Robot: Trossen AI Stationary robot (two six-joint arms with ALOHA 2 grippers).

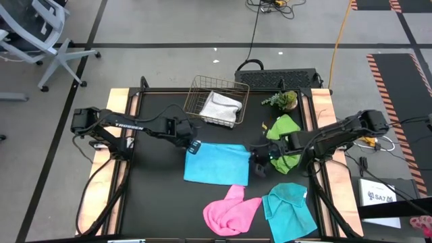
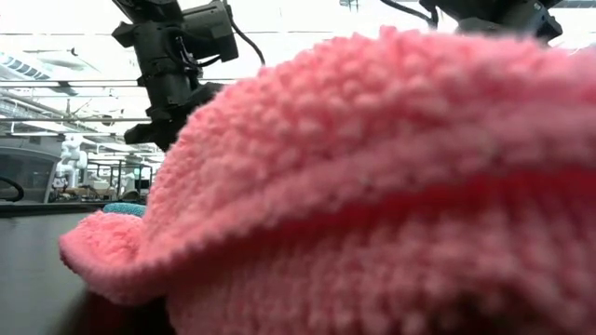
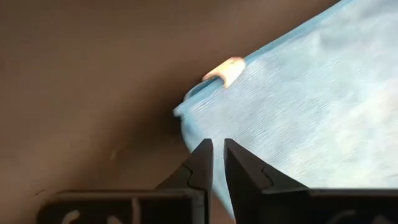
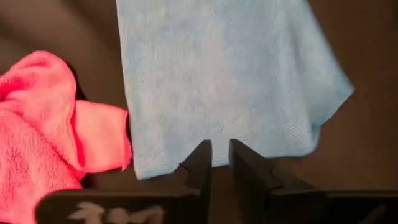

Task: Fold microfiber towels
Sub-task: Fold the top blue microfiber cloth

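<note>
A cyan-blue microfiber towel (image 1: 216, 163) lies spread flat in the middle of the table. My left gripper (image 1: 194, 148) hovers at its far left corner (image 3: 189, 118), pointing steeply down, with a narrow gap between the fingers (image 3: 218, 149). My right gripper (image 1: 258, 167) is at the towel's right edge (image 4: 249, 152), slanting down, its fingers also a narrow gap apart (image 4: 220, 149). Nothing shows between either pair of fingers. A pink towel (image 1: 233, 209) and a second cyan towel (image 1: 290, 209) lie crumpled near the front edge. A lime green towel (image 1: 283, 128) lies under my right arm.
A copper wire basket (image 1: 214, 101) at the back holds a white-grey towel (image 1: 221, 106). A small green plant (image 1: 283, 101) stands at the back right. The pink towel (image 2: 372, 186) fills the low view. The spread towel has a small white tag (image 3: 225, 70) on its far edge.
</note>
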